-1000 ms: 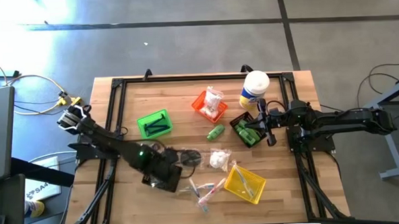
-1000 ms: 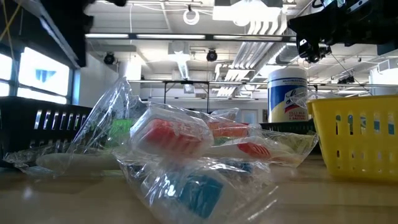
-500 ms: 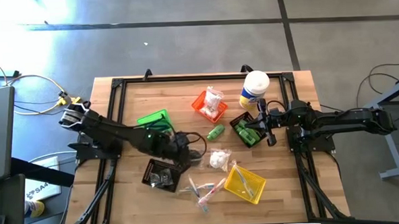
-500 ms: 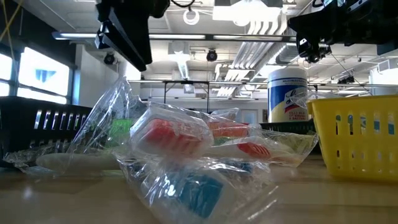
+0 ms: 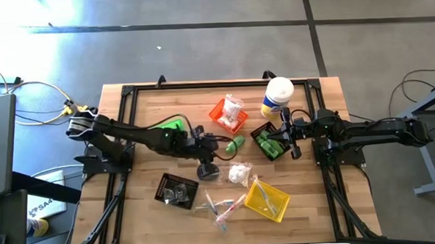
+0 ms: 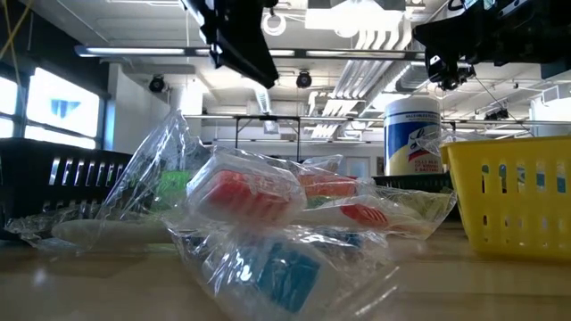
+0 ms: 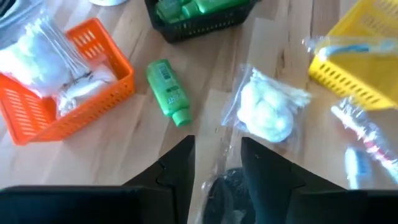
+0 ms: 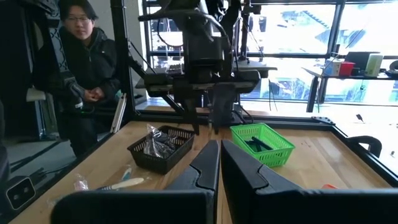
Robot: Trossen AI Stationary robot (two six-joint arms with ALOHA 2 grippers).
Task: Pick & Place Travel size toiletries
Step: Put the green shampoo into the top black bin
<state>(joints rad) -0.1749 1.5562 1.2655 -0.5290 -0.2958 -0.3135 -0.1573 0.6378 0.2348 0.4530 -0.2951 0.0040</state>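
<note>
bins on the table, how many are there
5 bins: green at the left, partly under the left arm; orange at the middle back; yellow at the front right; one black at the front left; another black at the right, holding green bottles.

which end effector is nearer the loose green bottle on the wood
Left. The left end effector hovers just beside the small green plastic bottle; the right end effector waits farther off, over the black bin.
</note>
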